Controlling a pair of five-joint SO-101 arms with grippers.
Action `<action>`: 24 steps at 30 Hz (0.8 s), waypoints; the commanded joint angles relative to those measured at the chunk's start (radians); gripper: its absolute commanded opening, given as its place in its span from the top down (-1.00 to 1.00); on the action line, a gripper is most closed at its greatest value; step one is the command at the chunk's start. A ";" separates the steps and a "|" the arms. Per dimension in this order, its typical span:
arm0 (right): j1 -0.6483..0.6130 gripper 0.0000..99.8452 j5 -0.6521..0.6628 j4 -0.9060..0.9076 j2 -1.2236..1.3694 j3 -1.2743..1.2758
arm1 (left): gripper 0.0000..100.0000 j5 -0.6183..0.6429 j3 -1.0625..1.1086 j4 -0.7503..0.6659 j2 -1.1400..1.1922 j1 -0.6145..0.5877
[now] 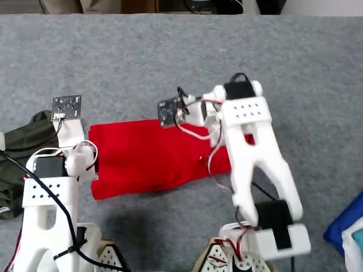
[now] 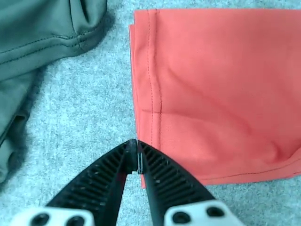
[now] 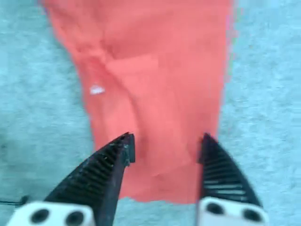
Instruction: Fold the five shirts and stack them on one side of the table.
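Red shirt [image 3: 155,84] under R gripper [image 3: 167,141], jaws apart.

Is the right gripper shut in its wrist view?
No: the right gripper stands open, its fingers wide apart over the red shirt.

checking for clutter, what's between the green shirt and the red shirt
A strip of bare grey table cover, seen in the left wrist view, separates the green shirt from the red shirt.

Grey felt-like tabletop [image 1: 142,56], evenly lit, dark furniture [image 1: 198,5] and brown shapes [image 1: 62,5] beyond its far edge
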 commanded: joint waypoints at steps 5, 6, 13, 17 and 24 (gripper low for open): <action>0.110 0.60 -0.006 -0.130 -0.249 0.328 | 0.96 -0.008 -0.005 -0.014 -0.019 0.006; 0.122 0.56 -0.006 -0.155 -0.268 0.364 | 0.96 -0.008 -0.005 -0.014 -0.019 0.006; 0.143 0.90 -0.011 -0.181 -0.357 0.518 | 0.96 -0.008 -0.003 -0.014 -0.019 0.005; 0.179 0.95 -0.011 -0.186 -0.397 0.552 | 0.96 -0.008 -0.003 -0.014 -0.018 0.005; 0.208 0.99 -0.006 -0.302 -0.352 0.576 | 0.96 -0.008 -0.003 -0.014 -0.013 0.005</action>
